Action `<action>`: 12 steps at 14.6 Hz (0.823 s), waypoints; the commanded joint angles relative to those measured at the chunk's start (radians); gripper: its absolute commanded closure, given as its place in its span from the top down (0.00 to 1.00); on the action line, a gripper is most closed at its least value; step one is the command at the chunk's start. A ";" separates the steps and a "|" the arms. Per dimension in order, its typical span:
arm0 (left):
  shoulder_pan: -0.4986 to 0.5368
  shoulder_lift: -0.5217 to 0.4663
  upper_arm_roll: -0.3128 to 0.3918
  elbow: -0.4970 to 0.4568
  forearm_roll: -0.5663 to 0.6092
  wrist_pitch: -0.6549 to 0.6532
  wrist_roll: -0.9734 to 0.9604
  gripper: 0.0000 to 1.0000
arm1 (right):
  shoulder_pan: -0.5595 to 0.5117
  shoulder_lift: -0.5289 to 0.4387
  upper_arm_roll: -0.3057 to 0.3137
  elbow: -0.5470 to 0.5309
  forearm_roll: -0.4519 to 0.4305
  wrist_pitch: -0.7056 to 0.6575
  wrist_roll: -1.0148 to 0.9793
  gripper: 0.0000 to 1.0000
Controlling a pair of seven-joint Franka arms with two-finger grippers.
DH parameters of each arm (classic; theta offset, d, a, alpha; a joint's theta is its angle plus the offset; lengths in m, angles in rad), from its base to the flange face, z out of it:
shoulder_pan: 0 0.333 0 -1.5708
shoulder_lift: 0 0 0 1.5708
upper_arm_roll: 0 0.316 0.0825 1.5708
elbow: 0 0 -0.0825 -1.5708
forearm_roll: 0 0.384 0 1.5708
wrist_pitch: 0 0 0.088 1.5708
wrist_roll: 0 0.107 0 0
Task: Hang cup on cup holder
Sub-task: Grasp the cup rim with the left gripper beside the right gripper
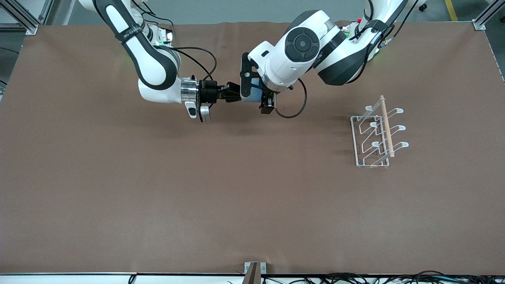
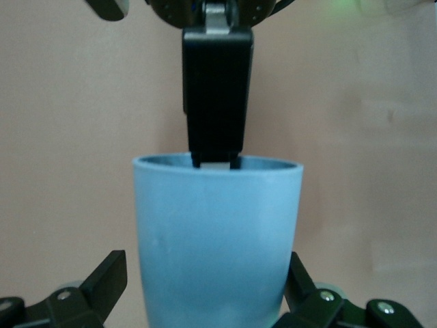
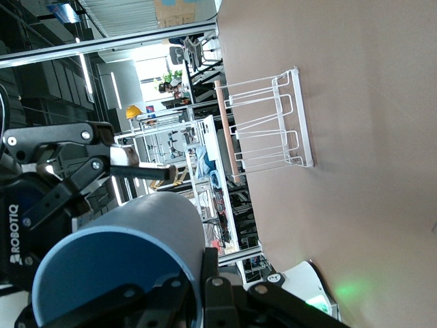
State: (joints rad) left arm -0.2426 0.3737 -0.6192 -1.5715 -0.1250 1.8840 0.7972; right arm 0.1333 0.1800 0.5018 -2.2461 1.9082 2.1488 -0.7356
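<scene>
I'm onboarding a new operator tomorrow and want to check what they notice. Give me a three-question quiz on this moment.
1. True or false: the cup stands on the table.
2. Which gripper pinches the cup's rim? A) left gripper B) right gripper
3. Fill in: the cup holder stands toward the ___ arm's end of the table.

Key:
1. False. It is held up in the air over the table.
2. B. The left gripper sits around the cup's body instead.
3. Left. Its prongs carry nothing.
</scene>
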 commanded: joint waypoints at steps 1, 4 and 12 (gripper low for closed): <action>-0.006 -0.009 -0.001 -0.022 0.005 0.017 -0.022 1.00 | -0.011 -0.005 0.014 -0.007 0.051 -0.004 -0.030 0.00; -0.012 -0.015 -0.002 -0.039 0.018 0.020 -0.079 1.00 | -0.011 -0.005 0.014 -0.004 0.052 -0.004 -0.030 0.00; 0.002 -0.032 -0.005 -0.073 0.084 0.014 -0.076 0.33 | -0.009 -0.005 0.014 -0.004 0.052 -0.007 -0.028 0.03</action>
State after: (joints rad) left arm -0.2503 0.3671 -0.6221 -1.6062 -0.0618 1.8872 0.7318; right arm 0.1333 0.1911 0.5021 -2.2466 1.9166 2.1520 -0.7419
